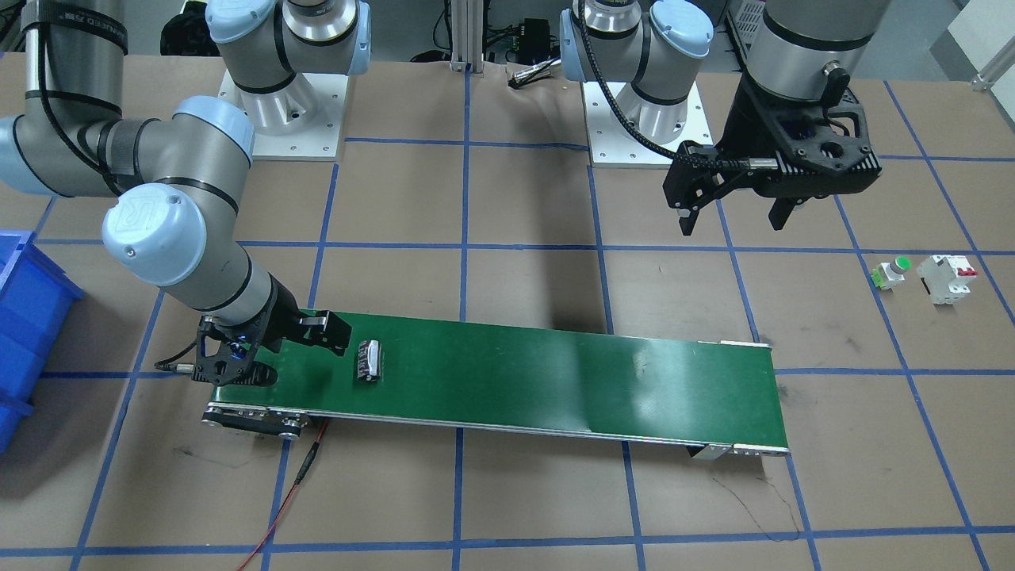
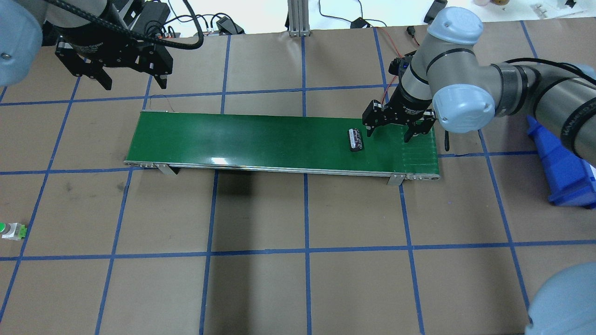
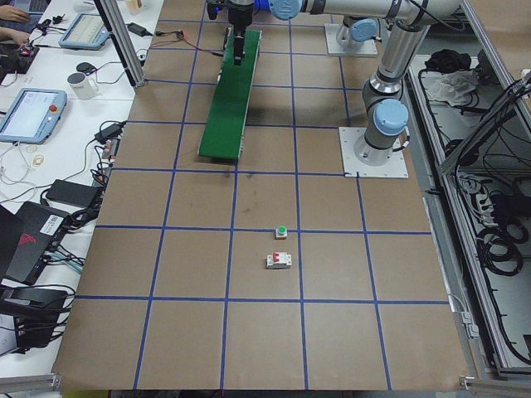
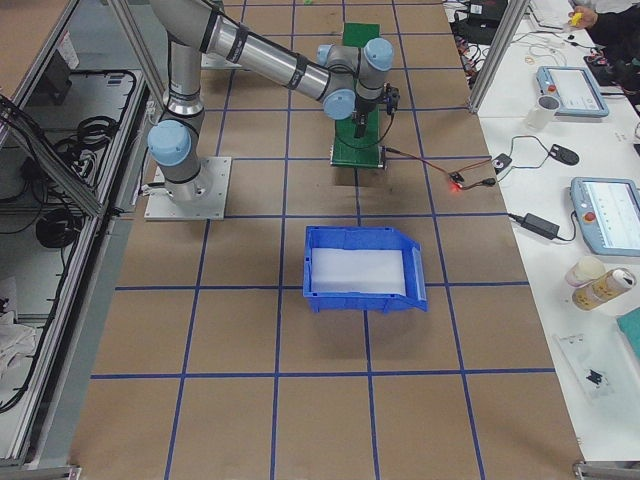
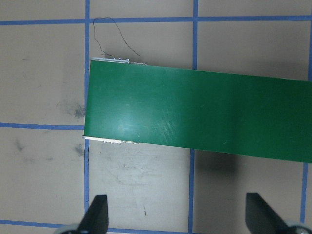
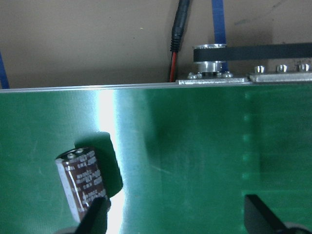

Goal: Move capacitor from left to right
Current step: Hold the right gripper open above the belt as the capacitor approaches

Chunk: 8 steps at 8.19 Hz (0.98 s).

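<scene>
The capacitor (image 1: 369, 361) is a stubby black cylinder with pale marks. It lies on its side on the green conveyor belt (image 1: 555, 373) near the belt's end on my right; it also shows in the overhead view (image 2: 356, 139). My right gripper (image 2: 390, 135) is open and low over that belt end. The capacitor (image 6: 83, 183) lies just outside one fingertip (image 6: 95, 217), not between the fingers. My left gripper (image 2: 135, 81) is open and empty, high above the table behind the belt's other end (image 5: 105, 112).
A blue bin (image 2: 563, 172) stands on the table beyond the belt's right end. A green-topped push button (image 1: 892, 272) and a white circuit breaker (image 1: 947, 277) sit on the table on my left. A red cable (image 1: 293, 484) runs from the belt's motor end.
</scene>
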### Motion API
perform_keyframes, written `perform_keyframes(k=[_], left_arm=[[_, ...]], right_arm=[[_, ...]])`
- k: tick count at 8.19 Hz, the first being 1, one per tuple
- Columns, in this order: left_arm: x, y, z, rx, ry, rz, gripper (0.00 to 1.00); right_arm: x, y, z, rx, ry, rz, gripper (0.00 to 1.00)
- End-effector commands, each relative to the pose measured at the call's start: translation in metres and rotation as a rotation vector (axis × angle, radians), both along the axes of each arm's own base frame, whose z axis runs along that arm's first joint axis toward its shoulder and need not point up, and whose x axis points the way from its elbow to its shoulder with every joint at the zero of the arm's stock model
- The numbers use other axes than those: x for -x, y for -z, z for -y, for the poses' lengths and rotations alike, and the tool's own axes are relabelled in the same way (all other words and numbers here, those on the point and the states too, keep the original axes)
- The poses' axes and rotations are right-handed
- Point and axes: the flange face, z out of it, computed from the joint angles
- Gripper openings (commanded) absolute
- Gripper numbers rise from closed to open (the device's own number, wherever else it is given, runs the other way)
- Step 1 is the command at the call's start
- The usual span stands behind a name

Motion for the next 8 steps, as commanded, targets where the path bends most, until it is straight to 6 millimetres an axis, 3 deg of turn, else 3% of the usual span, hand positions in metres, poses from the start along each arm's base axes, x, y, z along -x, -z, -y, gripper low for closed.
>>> perform_keyframes(k=[1, 3, 5, 6, 8], left_arm=[[0.0, 0.0, 0.0, 0.001, 0.0, 0.0, 1.0], [-0.001, 0.0, 0.0, 0.001, -0.002, 0.0, 1.0], [0.0, 0.001, 0.0, -0.002, 0.0, 0.0, 1.0], [-0.001, 0.001, 0.001, -0.002, -0.001, -0.002, 1.0], [-0.001, -0.001, 0.002, 0.011, -0.001, -0.001, 1.0]], right_arm=[[-0.003, 0.003, 0.001, 0.008, -0.006, -0.003, 1.0], [-0.002, 0.011, 0.004, 0.009, -0.023, -0.007, 0.97], [-0.002, 0.013, 0.004, 0.007, -0.027, -0.009, 0.86], [-0.001, 0.014, 0.005, 0.009, -0.056, -0.021, 0.7], [0.003, 0.016, 0.003, 0.001, -0.079, -0.062, 0.2]])
